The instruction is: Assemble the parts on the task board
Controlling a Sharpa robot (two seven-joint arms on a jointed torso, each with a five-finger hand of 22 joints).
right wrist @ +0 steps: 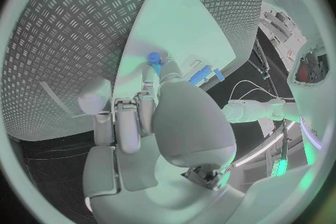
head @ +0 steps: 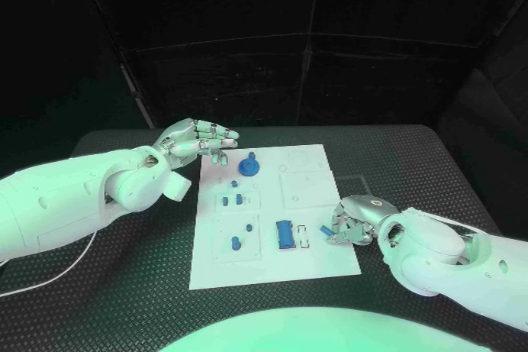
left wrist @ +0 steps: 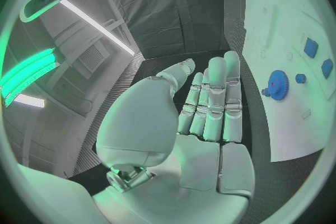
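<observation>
1. Here, the flat white rectangular task board [head: 313, 264] lies in the middle of the black textured table [head: 418, 161], and I place everything else by it.
2. Near the board's far end, a round blue toothed gear [head: 249, 167] stands on the plate; the left wrist view shows the same gear [left wrist: 278, 85] with a small blue knob just beside it.
3. Below the gear, toward the board's middle, sit a few small blue block parts [head: 229, 199], apart from one another.
4. Closer to the board's near end lies a larger blue rectangular block [head: 286, 234], with two more small blue pieces [head: 238, 242] on its left.
5. The silver left hand [head: 198, 142] hangs just off the board's far left corner, raised above the table, its fingers curled partway in with nothing between them; the left wrist view shows those fingers [left wrist: 213, 103] lying close side by side.
6. The silver right hand [head: 354, 221] is at the board's right edge near the large block, fingers bent down toward the plate.
7. At its fingertips is a small blue part [head: 326, 230]; in the right wrist view the fingertips appear to pinch this small blue piece [right wrist: 154, 58] above the white plate.
</observation>
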